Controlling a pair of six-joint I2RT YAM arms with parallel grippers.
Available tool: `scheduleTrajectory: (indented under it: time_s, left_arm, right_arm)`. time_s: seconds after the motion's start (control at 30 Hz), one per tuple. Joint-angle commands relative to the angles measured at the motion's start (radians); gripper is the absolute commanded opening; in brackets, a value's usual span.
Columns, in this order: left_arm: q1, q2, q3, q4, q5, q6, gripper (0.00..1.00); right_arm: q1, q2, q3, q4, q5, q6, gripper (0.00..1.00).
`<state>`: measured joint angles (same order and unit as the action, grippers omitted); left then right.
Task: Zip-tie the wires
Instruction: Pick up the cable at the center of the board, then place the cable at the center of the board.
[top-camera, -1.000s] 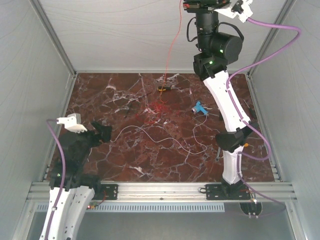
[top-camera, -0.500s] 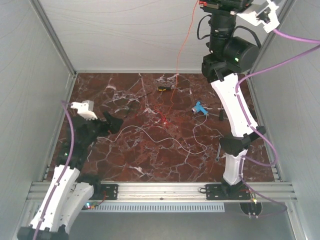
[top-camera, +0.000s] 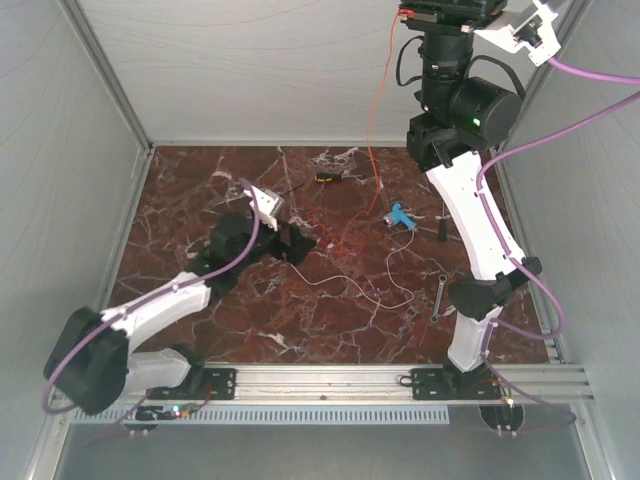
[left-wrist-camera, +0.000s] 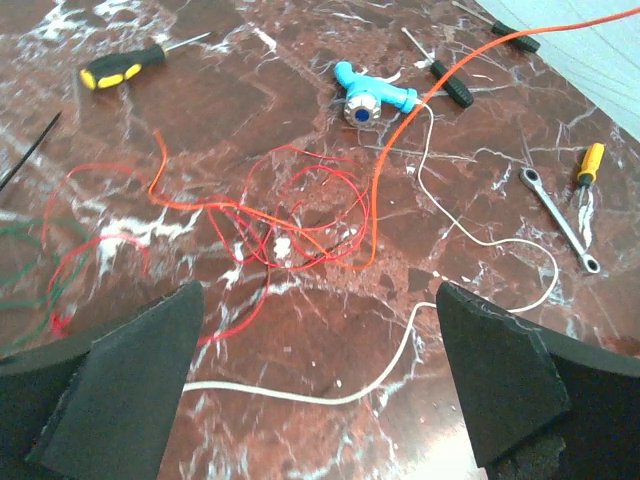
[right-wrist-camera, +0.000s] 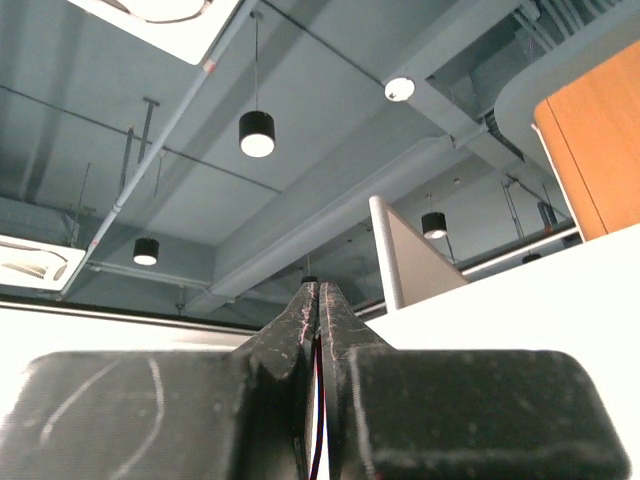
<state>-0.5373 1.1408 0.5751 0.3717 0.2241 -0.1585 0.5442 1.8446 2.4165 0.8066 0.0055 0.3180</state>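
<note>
A tangle of thin red wires (top-camera: 328, 236) lies mid-table, also in the left wrist view (left-wrist-camera: 290, 215). One orange-red strand (top-camera: 372, 120) rises from it to the top edge, where my right arm's wrist (top-camera: 447, 30) is raised high. In the right wrist view my right gripper (right-wrist-camera: 318, 292) is shut on a thin red strand and points at the ceiling. A white wire (top-camera: 350, 284) snakes across the table. My left gripper (top-camera: 300, 243) is open and low, with the white wire (left-wrist-camera: 330, 398) passing below its fingers just short of the red tangle (left-wrist-camera: 318, 300).
A yellow-black screwdriver (top-camera: 328, 177) (left-wrist-camera: 125, 65) and a thin black strip (left-wrist-camera: 28, 150) lie at the back. A blue tool (top-camera: 400, 216) (left-wrist-camera: 372, 98), a black-handled screwdriver (left-wrist-camera: 447, 86), a wrench (top-camera: 439, 297) (left-wrist-camera: 560, 215) and a small orange-handled tool (left-wrist-camera: 590, 162) lie to the right.
My left arm has swung from the table's left side to the centre, and its open gripper now sits over the white wire. My right arm shifted right, carrying the strand.
</note>
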Motion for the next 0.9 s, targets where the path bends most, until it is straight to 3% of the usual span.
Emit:
scheduleTrajectory:
  time_s: [0.0, 0.2, 0.37, 0.87]
  left_arm:
    - [-0.027, 0.157, 0.053, 0.341, 0.104, 0.116, 0.98]
    - [-0.035, 0.376, 0.181, 0.381, 0.258, 0.158, 0.93]
    - [-0.035, 0.502, 0.251, 0.417, 0.259, 0.118, 0.82]
    - [-0.082, 0.679, 0.315, 0.495, 0.272, -0.027, 0.77]
  right_arm:
    - [-0.012, -0.038, -0.032, 0.019, 0.026, 0.015, 0.0]
    - [-0.035, -0.09, -0.109, 0.033, 0.03, 0.028, 0.0]
    - [-0.064, -0.13, -0.166, 0.052, 0.036, 0.041, 0.0]
    - [-0.13, -0.194, -0.273, 0.076, 0.052, 0.088, 0.0]
